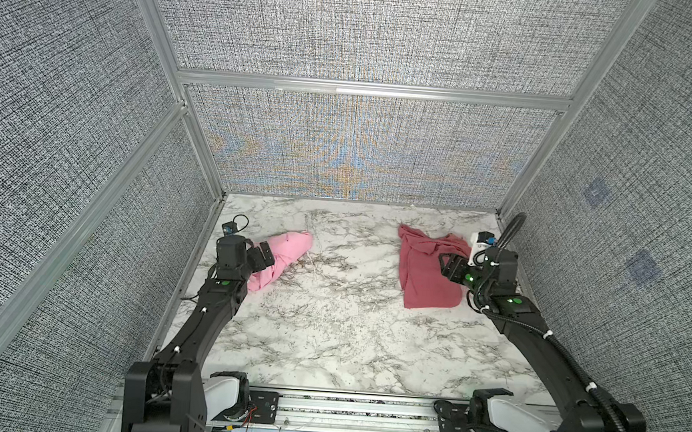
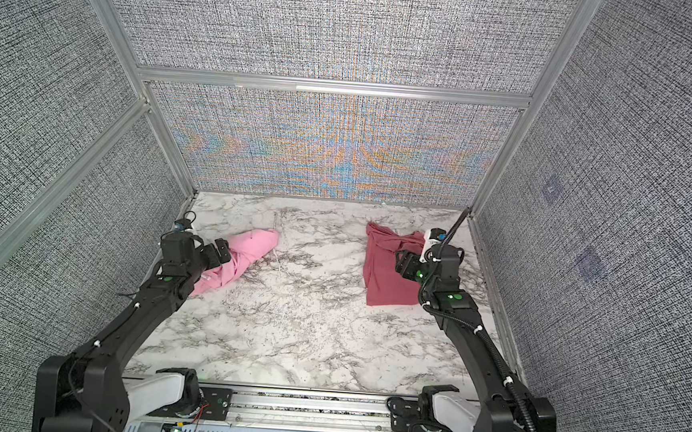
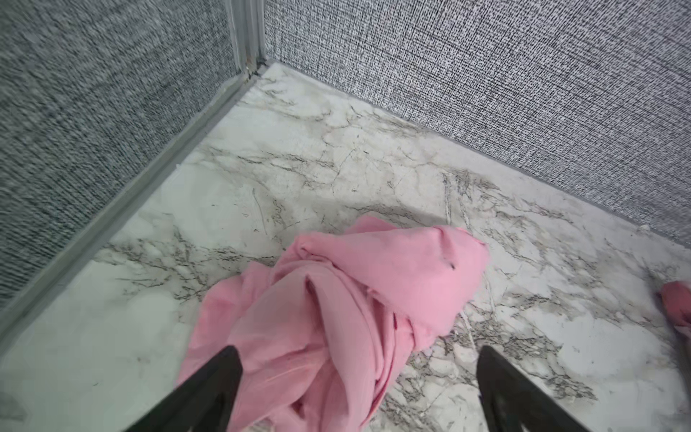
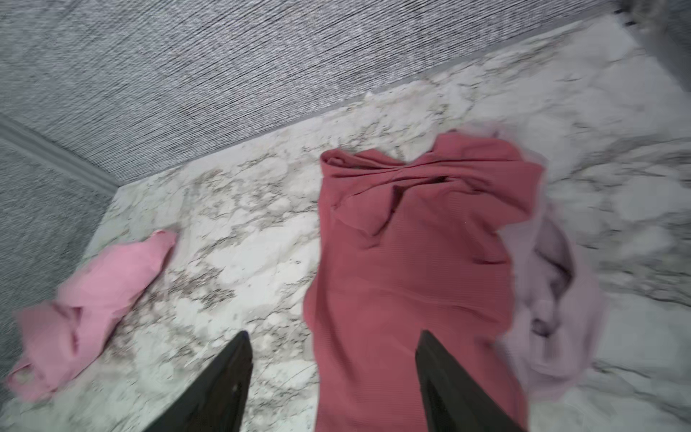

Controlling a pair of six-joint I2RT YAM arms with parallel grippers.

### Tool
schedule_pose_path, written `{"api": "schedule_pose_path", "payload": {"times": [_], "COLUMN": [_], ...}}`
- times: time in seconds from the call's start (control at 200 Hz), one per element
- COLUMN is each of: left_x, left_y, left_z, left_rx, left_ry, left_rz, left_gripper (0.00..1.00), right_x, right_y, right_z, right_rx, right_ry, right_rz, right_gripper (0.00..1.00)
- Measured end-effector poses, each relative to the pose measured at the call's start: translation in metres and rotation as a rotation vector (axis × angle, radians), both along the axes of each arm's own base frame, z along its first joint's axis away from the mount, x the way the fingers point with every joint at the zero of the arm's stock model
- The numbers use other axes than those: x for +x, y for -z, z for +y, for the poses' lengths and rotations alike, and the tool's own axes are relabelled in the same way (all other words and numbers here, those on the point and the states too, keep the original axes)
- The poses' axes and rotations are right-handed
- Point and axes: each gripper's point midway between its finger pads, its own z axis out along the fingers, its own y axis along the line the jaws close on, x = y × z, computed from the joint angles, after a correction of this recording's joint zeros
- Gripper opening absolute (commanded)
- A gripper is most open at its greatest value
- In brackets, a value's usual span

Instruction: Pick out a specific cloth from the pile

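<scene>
pink cloth crumpled, long axis diagonal, near-left to far-right

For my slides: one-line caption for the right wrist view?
Open right claw over the red cloth edge; mauve cloth against it, pink cloth apart on the table.

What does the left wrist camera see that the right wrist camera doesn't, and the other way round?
Only the left wrist view: the left end effector, fingers spread wide above the bright pink fabric cloth. Only the right wrist view: the right end effector, open, and a pale mauve-grey soft cloth lying against the dark rose-red cloth. Both share: the pink cloth, apart from the other two; the white marble-patterned tabletop; grey woven walls; the rose-red cloth, just a scrap at the left wrist view's edge.
</scene>
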Motion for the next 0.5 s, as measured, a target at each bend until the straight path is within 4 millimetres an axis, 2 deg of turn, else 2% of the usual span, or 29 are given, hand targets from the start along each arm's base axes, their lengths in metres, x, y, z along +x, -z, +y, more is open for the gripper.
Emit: {"api": "schedule_pose_path", "payload": {"times": [0.075,0.16,0.315,0.42,0.45,0.5], "left_x": [-0.007,-0.012,-0.018,-0.015,-0.014,-0.012], "left_y": [0.0,0.004,0.035,0.051,0.055,0.059], "left_z": [0.007,0.012,0.013,0.012,0.011,0.011], "left_rx": [0.051,0.121,0.228,0.281,0.284,0.292], "left_ry": [-0.016,-0.016,0.028,0.061,0.065,0.066], "left_rz": [-0.037,-0.087,-0.125,-0.144,-0.151,-0.164], "left_gripper": [0.99,0.99,0.99,0.99,0.99,0.99], "right_x": [0.001,0.0,-0.007,-0.01,-0.011,-0.012], "right_y": [0.018,0.042,0.083,0.097,0.098,0.1], "right_z": [-0.025,-0.045,-0.077,-0.091,-0.094,-0.098], "right_rx": [-0.035,-0.074,-0.201,-0.284,-0.302,-0.332], "right_ry": [0.08,0.145,0.266,0.309,0.32,0.331], "right_rz": [0.033,0.079,0.134,0.139,0.131,0.114], "right_gripper": [0.78,0.79,0.81,0.83,0.86,0.98]}}
